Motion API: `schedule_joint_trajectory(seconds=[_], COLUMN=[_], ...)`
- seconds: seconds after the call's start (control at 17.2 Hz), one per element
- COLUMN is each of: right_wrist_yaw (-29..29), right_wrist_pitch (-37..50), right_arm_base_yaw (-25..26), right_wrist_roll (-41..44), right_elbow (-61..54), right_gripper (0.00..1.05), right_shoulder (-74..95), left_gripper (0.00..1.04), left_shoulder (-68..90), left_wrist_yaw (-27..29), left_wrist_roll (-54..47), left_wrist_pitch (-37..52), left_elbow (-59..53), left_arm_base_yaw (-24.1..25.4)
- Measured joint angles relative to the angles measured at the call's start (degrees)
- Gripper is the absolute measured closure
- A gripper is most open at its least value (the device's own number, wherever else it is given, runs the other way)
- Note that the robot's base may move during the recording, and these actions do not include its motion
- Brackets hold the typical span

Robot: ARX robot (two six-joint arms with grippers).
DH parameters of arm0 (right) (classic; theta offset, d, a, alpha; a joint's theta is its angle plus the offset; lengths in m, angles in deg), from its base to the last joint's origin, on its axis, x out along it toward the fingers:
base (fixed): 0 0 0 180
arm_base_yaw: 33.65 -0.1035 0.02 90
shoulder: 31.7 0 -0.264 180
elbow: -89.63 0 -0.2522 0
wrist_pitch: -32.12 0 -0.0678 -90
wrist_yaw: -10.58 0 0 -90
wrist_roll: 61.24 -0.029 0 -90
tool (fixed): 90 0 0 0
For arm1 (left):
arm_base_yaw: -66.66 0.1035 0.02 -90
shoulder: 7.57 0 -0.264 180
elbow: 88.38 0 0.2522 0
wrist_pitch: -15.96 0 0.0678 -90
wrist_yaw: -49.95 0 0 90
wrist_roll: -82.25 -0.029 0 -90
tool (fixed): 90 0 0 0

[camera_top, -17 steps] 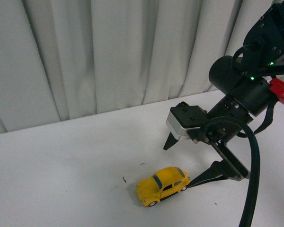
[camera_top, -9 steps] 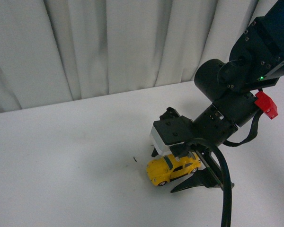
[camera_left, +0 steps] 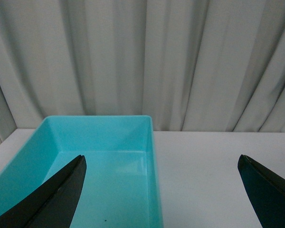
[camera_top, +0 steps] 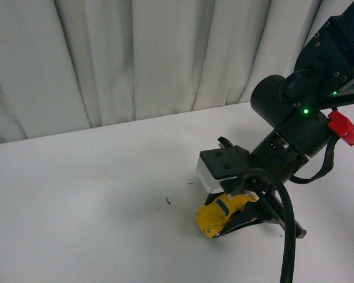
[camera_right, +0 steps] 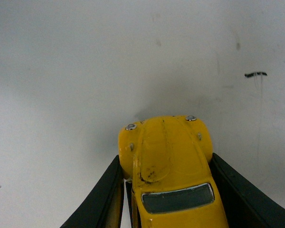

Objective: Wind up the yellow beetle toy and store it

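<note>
The right gripper (camera_right: 165, 164) has closed since a half-second ago. Its jaws now clamp the yellow beetle toy's (camera_top: 214, 216) flanks at lower right, with the toy's long axis between them. The left gripper (camera_left: 160, 161) gapes wide.

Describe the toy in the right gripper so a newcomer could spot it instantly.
Start at the white table in front of the pale curtain and follow the black arm down to the right gripper. Between its fingers sits the yellow beetle toy, a small glossy car with dark windows, the only yellow thing in view.
</note>
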Motion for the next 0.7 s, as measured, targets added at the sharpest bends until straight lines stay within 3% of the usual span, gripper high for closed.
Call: schedule_joint_trajectory(seconds=[0.29, 0.7], right_wrist_yaw=[0.9, -0.8], right_wrist_pitch=[-1.6, -1.4], right_arm_base_yaw=[2.1, 0.5], right_wrist_roll=[3.1, 4.6], right_elbow=[4.0, 8.0], right_gripper=[0.58, 0.58], right_shoulder=[1.1, 4.4], left_gripper=[0.07, 0.07], left_shoulder=[0.0, 0.0], left_wrist_yaw=[0.0, 0.0], left_wrist_roll=[0.0, 0.0], left_wrist_pitch=[0.0, 0.0], left_elbow=[0.0, 0.0], left_arm_base_yaw=[0.0, 0.0])
